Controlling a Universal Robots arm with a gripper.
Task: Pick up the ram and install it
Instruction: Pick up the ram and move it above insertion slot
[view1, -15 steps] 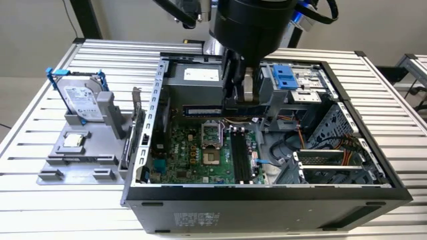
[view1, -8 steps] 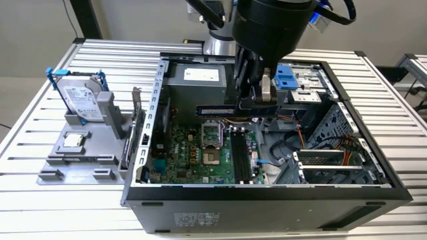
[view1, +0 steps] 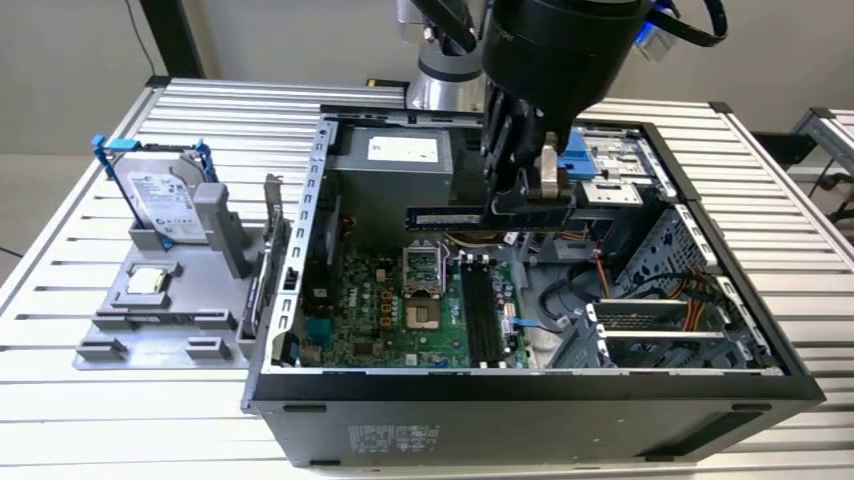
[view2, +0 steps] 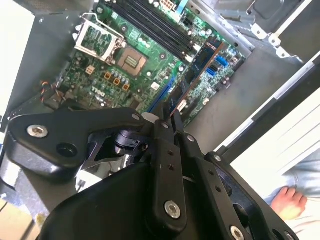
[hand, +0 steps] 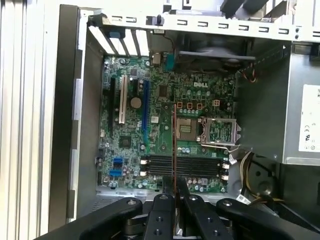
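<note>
The slatted silver metal table (view1: 67, 420) is mostly being taken up by the open black-and-grey computer case (view1: 534, 390), which is lying on its side with the green motherboard (view1: 380, 310) being shown off inside. Over at the exterior view's left of the case, a silver hard drive in a blue frame (view1: 167, 195) is being propped upright on a grey plastic fixture (view1: 147, 310). The black robot gripper (view1: 531, 205) is being hung over the middle of the case. Its fingers are being squeezed closed around the middle of the ram (view1: 447, 216), the long thin dark bluish-green circuit-board stick, so yeah, it's properly being gripped. The stick is being carried in the air above the board, poking out toward the exterior view's left. It's hanging over the area by the processor socket (view1: 420, 262) and being held crosswise to the black memory slots (view1: 478, 305), not seated in any of them. In the first wrist view it's being seen edge-on, sticking out from between the fingertips. A person's hand (view2: 287, 200) is being caught in the second wrist view, off past the case wall.
</note>
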